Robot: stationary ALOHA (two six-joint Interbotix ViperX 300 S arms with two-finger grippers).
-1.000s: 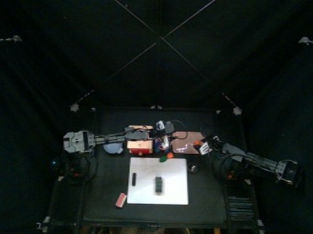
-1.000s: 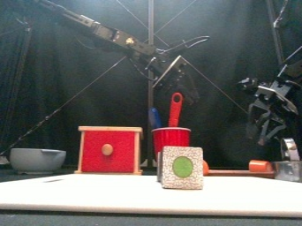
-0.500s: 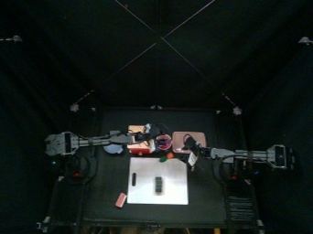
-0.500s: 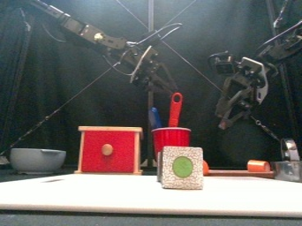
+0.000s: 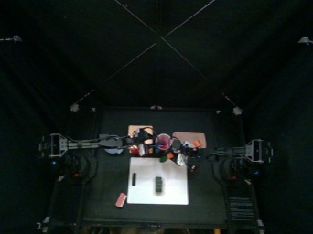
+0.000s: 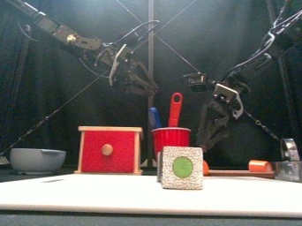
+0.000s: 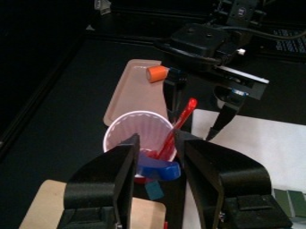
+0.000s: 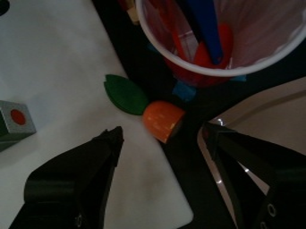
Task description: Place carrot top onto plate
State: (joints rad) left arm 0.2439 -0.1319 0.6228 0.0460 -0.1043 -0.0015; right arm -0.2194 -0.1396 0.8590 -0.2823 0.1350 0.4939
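Between my right pincer's [image 8: 162,148] wide-spread jaws, the carrot top [image 8: 162,119] lies just below across the white mat's edge, beside the red cup [image 8: 216,36] and off the plate [image 7: 129,85]. My left pincer [image 7: 167,183] hangs wide above that cup, empty. No writing is legible anywhere.

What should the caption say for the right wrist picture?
Open right gripper hovers over the carrot top beside the red cup.

Dim, black-curtained scene lit from above: the white mat [image 6: 151,196] glares brightly, while the wrist views look soft.
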